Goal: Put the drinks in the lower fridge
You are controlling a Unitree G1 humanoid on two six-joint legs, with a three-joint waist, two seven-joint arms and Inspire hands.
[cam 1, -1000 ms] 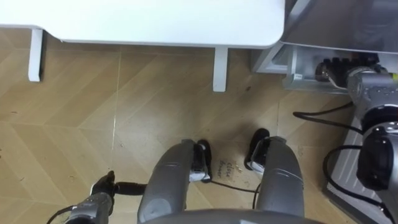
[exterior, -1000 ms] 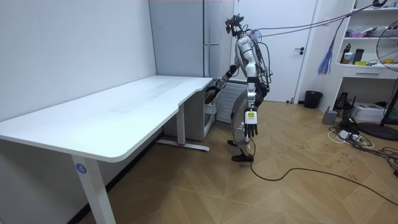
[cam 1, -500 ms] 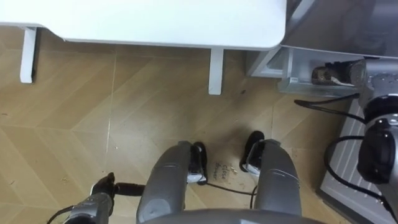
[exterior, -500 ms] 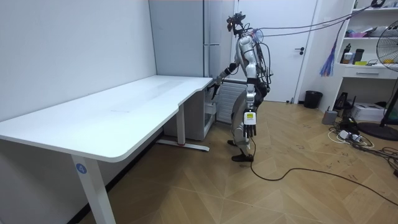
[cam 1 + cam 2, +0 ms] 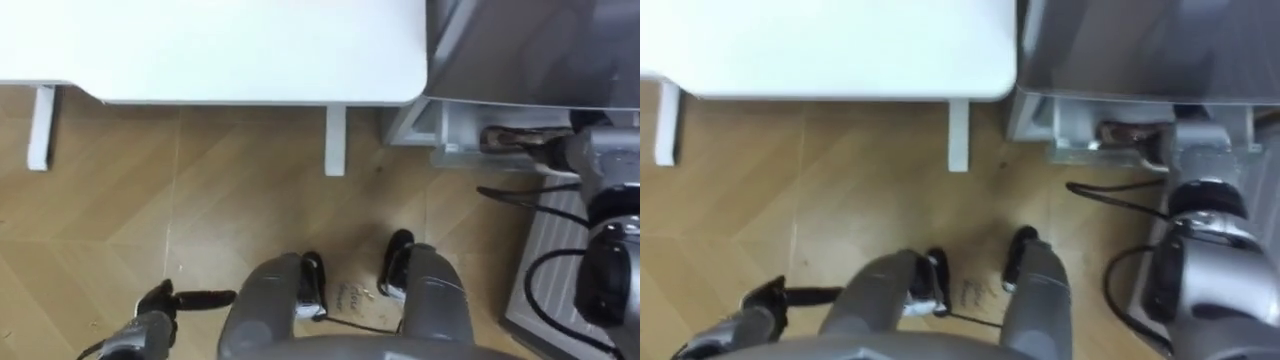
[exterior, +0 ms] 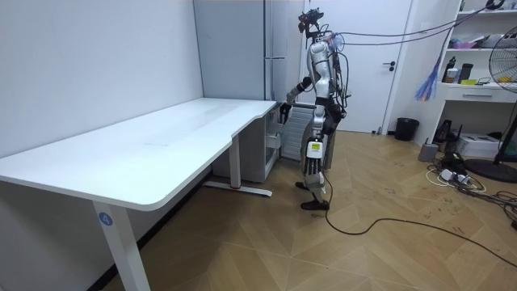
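Note:
I stand at the end of the white desk, facing the tall grey fridge. Its lower compartment is open, and a white drawer juts out below desk height. My right hand is held at the drawer's front edge; its fingers are a dark blur there. From the room view it hangs from a raised forearm beside the fridge front. My left hand stays idle by my left thigh with straight fingers and nothing in it.
A desk leg stands just left of the drawer. A pale ribbed panel lies low on my right. Behind me are open wooden floor, a black bin and white shelves.
I have straightened up from a forward lean. My right hand has lifted a little at the fridge front. The eye view has shifted, so desk and drawer sit further left.

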